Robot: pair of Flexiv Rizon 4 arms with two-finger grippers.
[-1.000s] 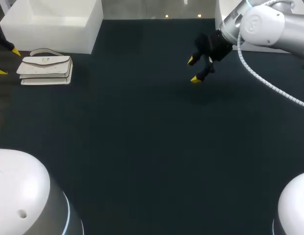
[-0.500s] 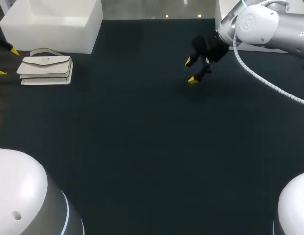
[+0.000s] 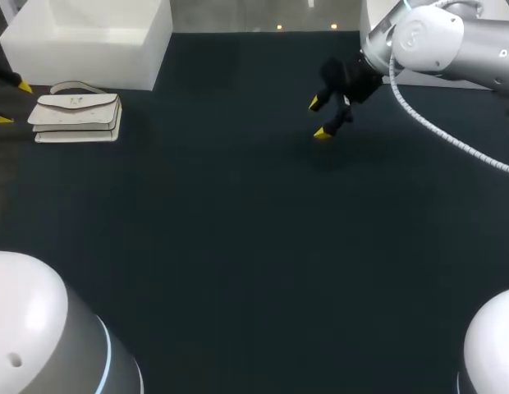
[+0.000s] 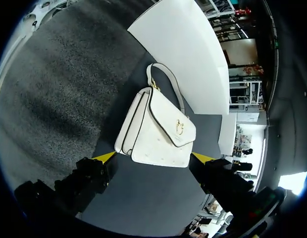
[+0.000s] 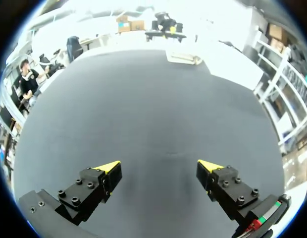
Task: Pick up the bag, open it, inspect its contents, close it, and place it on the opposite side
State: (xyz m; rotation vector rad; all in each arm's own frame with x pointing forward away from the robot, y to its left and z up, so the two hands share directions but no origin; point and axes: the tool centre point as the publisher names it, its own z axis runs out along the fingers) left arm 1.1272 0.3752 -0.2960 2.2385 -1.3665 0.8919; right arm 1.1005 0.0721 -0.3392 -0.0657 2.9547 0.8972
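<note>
The white flap bag (image 3: 77, 117) lies on the dark table at the far left, its handle toward the white box. My left gripper (image 3: 13, 103) sits just left of it at the table's edge, open. In the left wrist view the bag (image 4: 158, 131) lies straight ahead of the left gripper (image 4: 154, 157), whose spread yellow tips flank its near end without touching it. My right gripper (image 3: 319, 117) hangs open over the table's back middle with nothing in it. In the right wrist view the right gripper (image 5: 158, 165) faces bare tabletop, with the bag (image 5: 183, 57) small and far ahead.
A large white box (image 3: 90, 37) stands at the back left, right behind the bag. Another white block (image 3: 376, 33) sits at the back right, under my right arm. Dark tabletop (image 3: 238, 246) spreads between the two arms.
My right gripper has edged slightly to the left above the table. The bag has stayed where it was, and my left gripper has moved slightly.
</note>
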